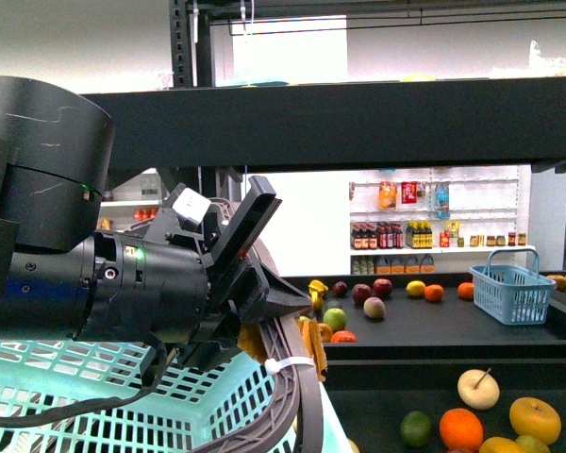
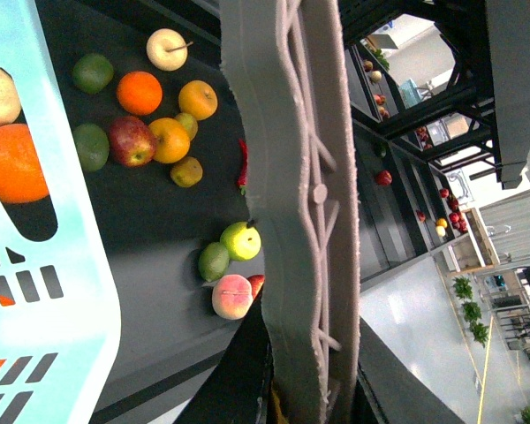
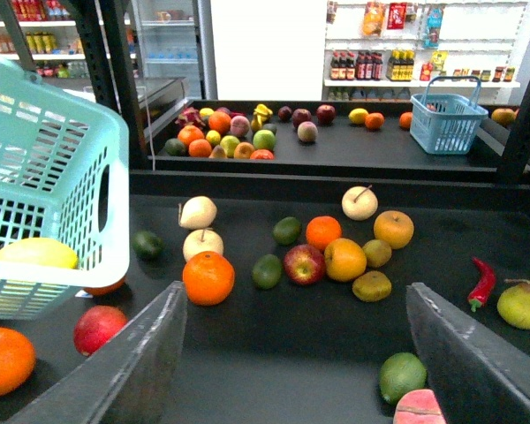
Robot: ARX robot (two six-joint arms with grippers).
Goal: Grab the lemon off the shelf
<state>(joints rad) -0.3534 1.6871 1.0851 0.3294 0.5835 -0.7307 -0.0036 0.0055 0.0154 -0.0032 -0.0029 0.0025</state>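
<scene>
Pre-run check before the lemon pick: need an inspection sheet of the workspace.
Surface: black shelf tray, flat, with fruit lying loose on it.
Job's things: yellow fruit inside the teal basket, possibly the lemon; not certain.
Clutter: orange, red apple, red chilli, pear.
Grippers: right tool open and empty above the tray; left tool at the grey basket handle, gripping it.
Cables: black cable hangs under the left arm over the basket.
Surroundings: blue basket on the far tray, wall shelves of bottles behind.
</scene>
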